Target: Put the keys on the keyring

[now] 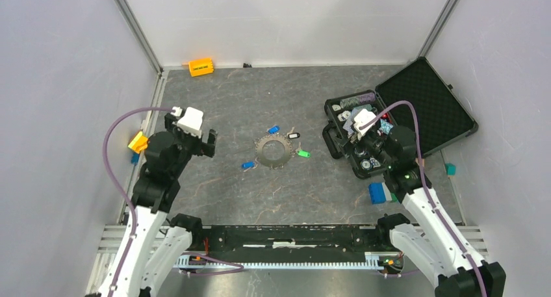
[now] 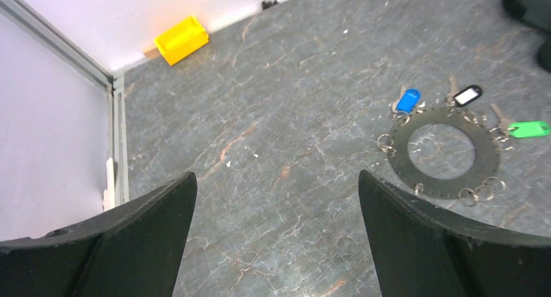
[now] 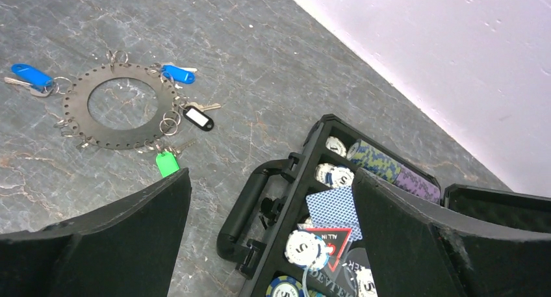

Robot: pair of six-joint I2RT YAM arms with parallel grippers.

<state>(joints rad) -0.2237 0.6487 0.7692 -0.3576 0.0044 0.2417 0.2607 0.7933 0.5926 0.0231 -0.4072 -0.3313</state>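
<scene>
keyring (image 1: 271, 151) lies flat about mid counter (image 1: 221, 193), well apart from both arms. four keys sit round its rim: blue tag (image 1: 273, 129) on the far side, black tag w/ white label (image 1: 294, 135) just right of that, green tag (image 1: 303, 153) on the right-edge side, 2nd blue tag (image 1: 247, 165) on the near-left side. each key touches or nearly touches the toothed rim, next to small split rings; can't tell if any is actually threaded through the holes.

left end effector (image 2: 276, 180) is wide open, nothing btwn the jaws, and hangs over bare counter toward the left edge, ring off to its right. right end effector (image 3: 273, 177) is also spread wide, holding nothing, above the left end of an open black case (image 3: 260, 199) toward the right edge. the case has poker chips (image 3: 303, 248) and a blue-backed card deck (image 3: 334, 209) in its compartments, lid (image 1: 425, 102) laid back toward the far-right corner.

orange block (image 1: 201, 67) sits at the far edge nr the far-left corner. blue block (image 1: 376, 193) lies beside the right arm, nr the right edge.
</scene>
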